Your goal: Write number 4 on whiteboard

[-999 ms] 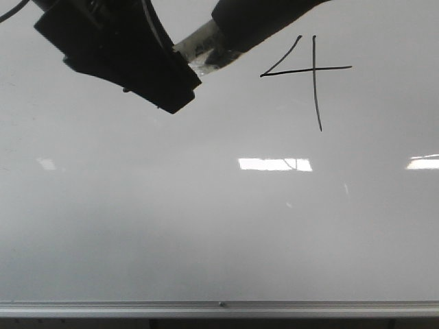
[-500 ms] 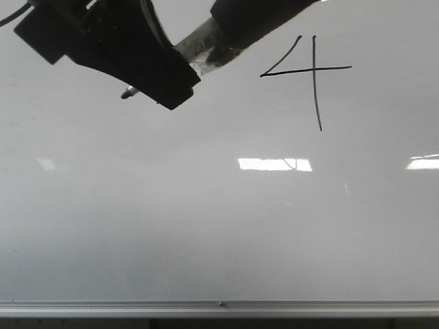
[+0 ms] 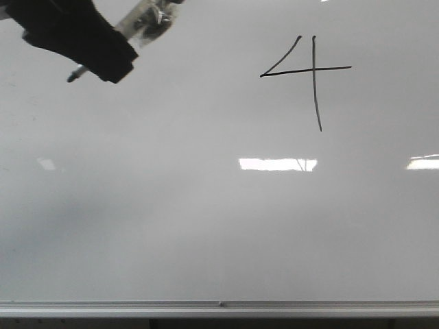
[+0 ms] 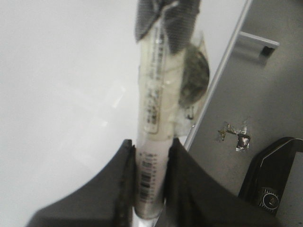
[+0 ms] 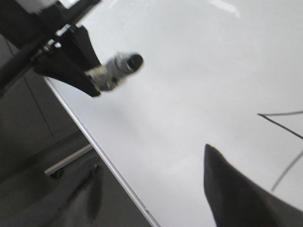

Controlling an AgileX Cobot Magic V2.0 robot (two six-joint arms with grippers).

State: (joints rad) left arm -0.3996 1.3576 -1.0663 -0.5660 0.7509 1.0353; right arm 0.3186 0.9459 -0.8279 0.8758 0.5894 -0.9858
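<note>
The number 4 is drawn in thin black strokes at the upper right of the whiteboard; part of it shows in the right wrist view. My left gripper is at the board's upper left, shut on a clear-bodied marker whose dark tip points down-left, well above the board. The left wrist view shows the jaws clamped on the marker barrel. My right gripper is open and empty over the board's edge, out of the front view.
A thin silver rail runs along the board's near edge and shows in both wrist views. Bright light reflections lie mid-board. A grey surface with a scrap of tape lies beyond the rail.
My left gripper has moved left and up with the marker, away from the 4. The right arm, above the 4 before, has left the front view.
</note>
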